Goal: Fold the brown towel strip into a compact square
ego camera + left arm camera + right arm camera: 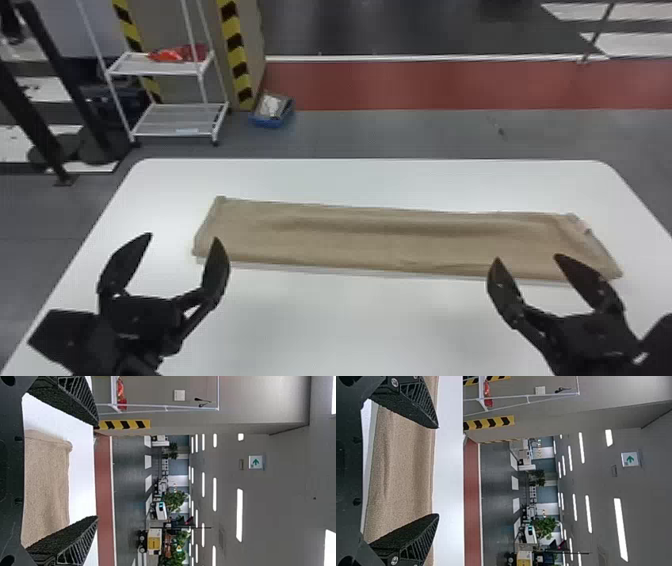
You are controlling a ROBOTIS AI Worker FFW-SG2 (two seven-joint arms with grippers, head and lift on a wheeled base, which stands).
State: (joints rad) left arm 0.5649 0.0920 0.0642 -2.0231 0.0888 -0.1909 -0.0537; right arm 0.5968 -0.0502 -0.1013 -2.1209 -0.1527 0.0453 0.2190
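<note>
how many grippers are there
2: the left gripper, open near the left end of the brown towel strip, and the right gripper, open near its right end.

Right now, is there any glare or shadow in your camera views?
Head view: a pale sheen on the table, toward the left, and a soft dark band along the towel strip; left wrist view: ceiling lights burn out to plain white; right wrist view: ceiling lights likewise show as white bars.

Black arms (95, 345), tapered black fingers (407, 534), latticed sides (417, 549), round silver screws (394, 560)
</note>
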